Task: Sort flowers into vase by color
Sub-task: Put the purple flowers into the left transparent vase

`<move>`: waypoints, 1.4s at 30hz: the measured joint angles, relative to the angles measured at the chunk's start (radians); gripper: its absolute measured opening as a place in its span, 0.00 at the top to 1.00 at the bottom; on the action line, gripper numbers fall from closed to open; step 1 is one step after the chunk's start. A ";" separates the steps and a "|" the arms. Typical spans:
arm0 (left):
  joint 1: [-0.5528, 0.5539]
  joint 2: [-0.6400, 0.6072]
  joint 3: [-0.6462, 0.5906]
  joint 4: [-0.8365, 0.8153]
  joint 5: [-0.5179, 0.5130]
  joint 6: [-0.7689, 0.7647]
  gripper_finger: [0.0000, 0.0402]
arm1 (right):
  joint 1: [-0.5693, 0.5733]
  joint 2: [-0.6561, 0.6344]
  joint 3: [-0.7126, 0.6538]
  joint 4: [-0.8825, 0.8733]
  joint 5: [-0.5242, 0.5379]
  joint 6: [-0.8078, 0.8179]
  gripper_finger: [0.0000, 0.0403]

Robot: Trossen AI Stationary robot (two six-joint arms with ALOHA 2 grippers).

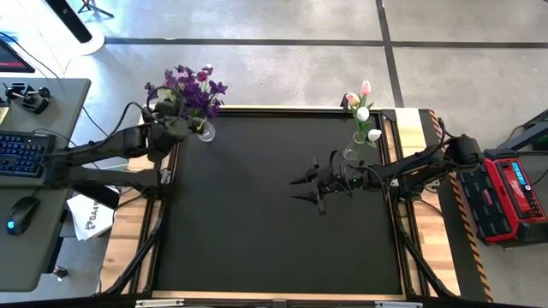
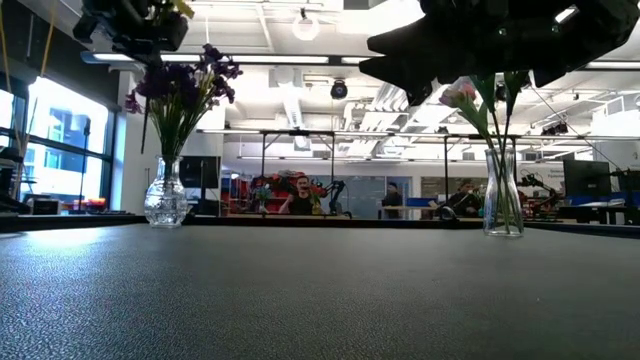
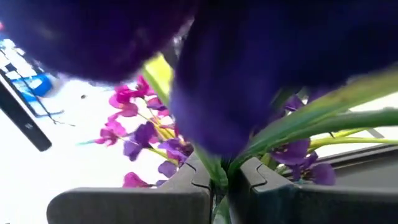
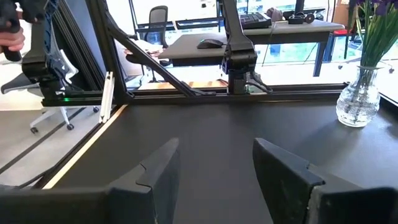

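A clear glass vase (image 1: 205, 131) at the table's far left corner holds several purple flowers (image 1: 193, 88); the low view shows the vase (image 2: 166, 200) and blossoms (image 2: 185, 85) too. My left gripper (image 1: 175, 128) is beside this bunch, shut on a green stem, with blurred purple blossoms (image 3: 249, 74) right before its camera. A second vase (image 1: 353, 152) at the far right holds white and pink tulips (image 1: 364, 111). My right gripper (image 1: 308, 186) hovers open over the mat, left of that vase, with nothing between its fingers (image 4: 214, 168). My left gripper pinches a purple flower's green stem (image 3: 219, 177) between its two fingers. The stem and slim leaves run out past the fingertips toward the bunch of blossoms. Whether the stem's lower end stands in the vase is hidden by the gripper and the blossoms.
The black mat (image 1: 257, 231) is bare in front of both vases. A desk with a keyboard (image 1: 21, 154) and mouse (image 1: 21, 214) stands left of the table. A red device (image 1: 509, 192) sits to the right. People show in the room beyond the far edge.
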 joint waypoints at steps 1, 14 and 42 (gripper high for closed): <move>0.016 0.000 0.000 0.014 0.028 0.007 0.98 | 0.000 0.000 0.000 -0.001 0.000 -0.001 0.54; 0.207 -0.007 0.000 0.267 0.383 0.270 0.98 | 0.000 0.000 0.000 -0.010 0.000 -0.001 0.54; 0.244 -0.006 -0.275 0.381 0.408 0.151 0.98 | 0.000 0.000 0.000 -0.018 0.000 0.010 0.54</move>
